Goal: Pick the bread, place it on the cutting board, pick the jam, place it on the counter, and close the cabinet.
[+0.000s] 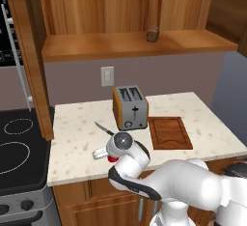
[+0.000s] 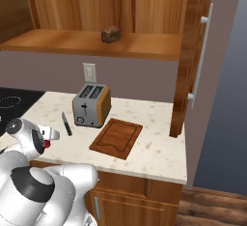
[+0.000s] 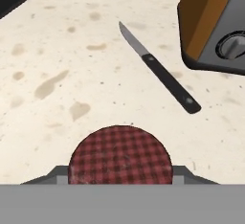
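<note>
Kitchen: stovetop (image 1: 17,145), toaster (image 1: 130,107), wooden cabinet (image 1: 125,12).

I counted one bread (image 1: 153,34), one jam (image 3: 119,155), one cutting board (image 1: 170,133), one toaster (image 1: 130,107), one knife (image 3: 159,73), one wall outlet (image 1: 107,76).

The jam (image 3: 119,155) shows little more than its checked lid in the hand view; the jar's body is out of sight below, and the lid's six o'clock edge is cut off. From the left base view just a red sliver of it peeks out beneath the robot's wrist. The toaster (image 3: 215,24) runs off the hand view at two o'clock. The bread (image 1: 153,34) up in the cabinet (image 1: 125,41) is too small to make out in detail.
</note>
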{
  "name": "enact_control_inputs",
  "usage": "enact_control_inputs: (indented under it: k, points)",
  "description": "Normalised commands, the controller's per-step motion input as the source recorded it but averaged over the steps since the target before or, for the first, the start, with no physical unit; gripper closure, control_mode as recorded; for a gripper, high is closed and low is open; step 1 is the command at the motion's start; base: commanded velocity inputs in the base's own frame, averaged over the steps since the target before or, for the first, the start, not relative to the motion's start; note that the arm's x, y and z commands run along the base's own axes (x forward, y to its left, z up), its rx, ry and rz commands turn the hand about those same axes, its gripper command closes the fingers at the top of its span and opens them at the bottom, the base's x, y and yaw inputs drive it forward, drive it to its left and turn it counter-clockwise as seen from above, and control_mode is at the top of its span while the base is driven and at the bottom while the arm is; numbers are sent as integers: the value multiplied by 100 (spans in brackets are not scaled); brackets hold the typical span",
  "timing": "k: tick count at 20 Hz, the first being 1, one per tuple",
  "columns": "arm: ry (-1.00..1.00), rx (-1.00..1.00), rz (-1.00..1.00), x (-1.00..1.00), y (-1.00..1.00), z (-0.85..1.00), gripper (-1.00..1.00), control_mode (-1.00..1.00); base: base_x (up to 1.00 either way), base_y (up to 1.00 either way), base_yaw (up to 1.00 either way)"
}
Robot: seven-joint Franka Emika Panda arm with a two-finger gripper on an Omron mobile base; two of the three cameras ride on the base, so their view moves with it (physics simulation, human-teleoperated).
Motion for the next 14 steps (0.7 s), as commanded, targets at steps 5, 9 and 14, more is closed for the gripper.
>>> enact_control_inputs:
  k: [5, 9, 14]
  points:
    - [0, 0, 0, 0, 0, -19, 100, -100, 0, 0, 0]
    - [0, 0, 0, 7, 0, -15, 100, -100, 0, 0, 0]
    - [-1, 0, 0, 11, 0, -8, 100, -100, 0, 0, 0]
